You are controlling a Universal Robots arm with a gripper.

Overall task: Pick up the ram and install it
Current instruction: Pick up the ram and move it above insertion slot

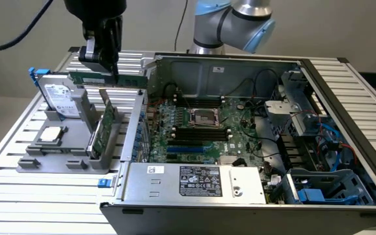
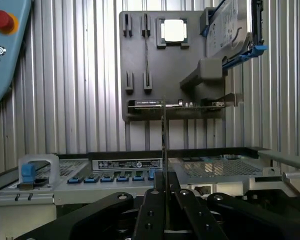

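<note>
The arm (image 1: 237, 22) stands at the back, its grey and blue joints bent near the top of the exterior view. Its black wrist (image 1: 96, 12) hangs at the exterior view's left, pointing straight down. The gripper (image 1: 109, 72) is closed on the top edge of the ram (image 1: 106, 78), holding it level. Seen from the wrist, the two fingers (image 2: 152, 202) press close together on the ram's thin edge.

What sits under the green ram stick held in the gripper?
Below the thin green ram stick stands the grey plastic parts holder, with a wide green expansion card upright in it. The holder's slot under that card is covered.
</note>
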